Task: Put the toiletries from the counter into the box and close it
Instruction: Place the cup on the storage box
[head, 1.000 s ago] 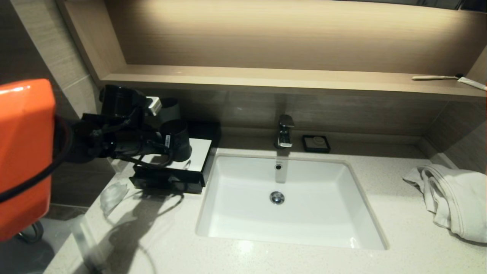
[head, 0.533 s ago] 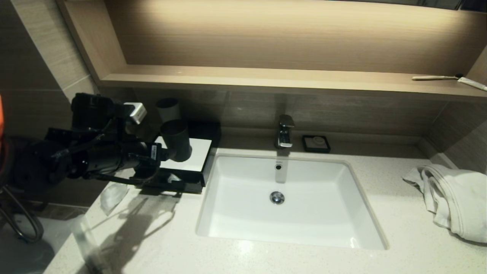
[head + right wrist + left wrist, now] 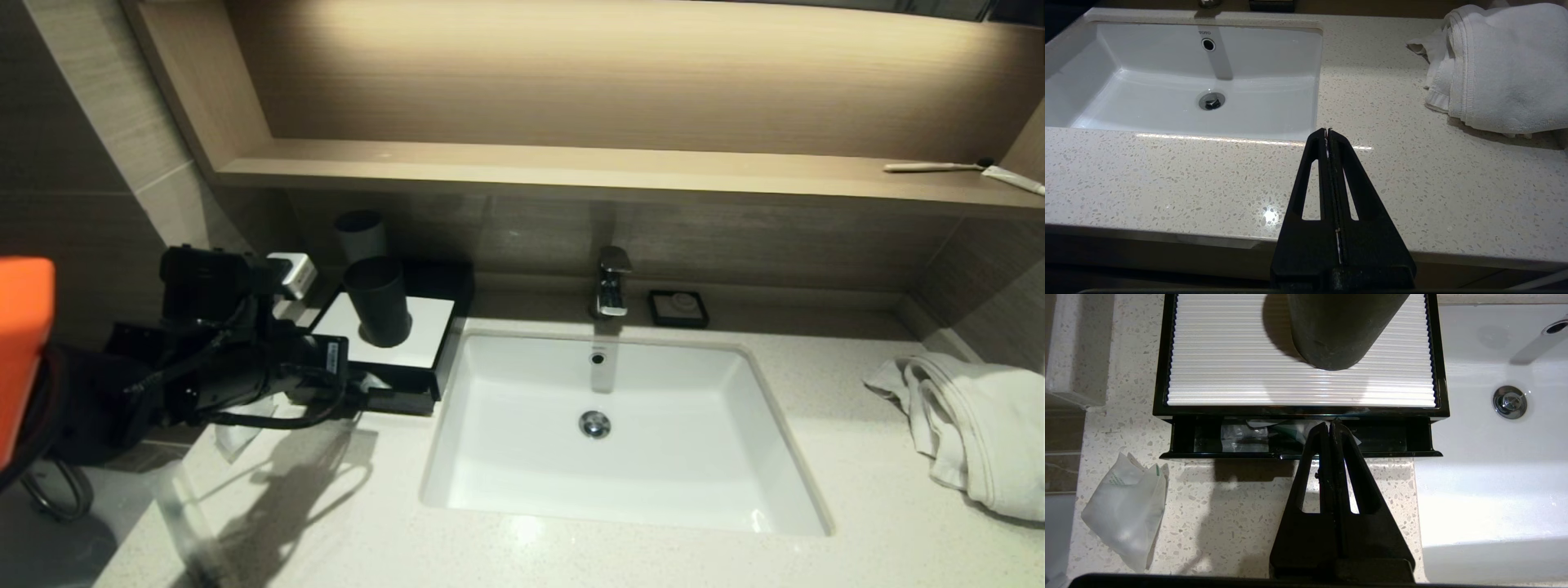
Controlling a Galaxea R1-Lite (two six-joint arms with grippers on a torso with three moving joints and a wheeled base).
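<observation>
Left gripper, fingers pressed together with nothing between them, hangs over the open drawer of the black box at left centre of the head view. The drawer is pulled partly out; clear-wrapped toiletries lie inside. On the box's white ribbed lid stands a dark cup. A white sachet lies on the speckled counter, lower left of the left wrist view, apart from the box. Right gripper, also closed and empty, sits low before the counter edge, sink upper left, white towel upper right.
</observation>
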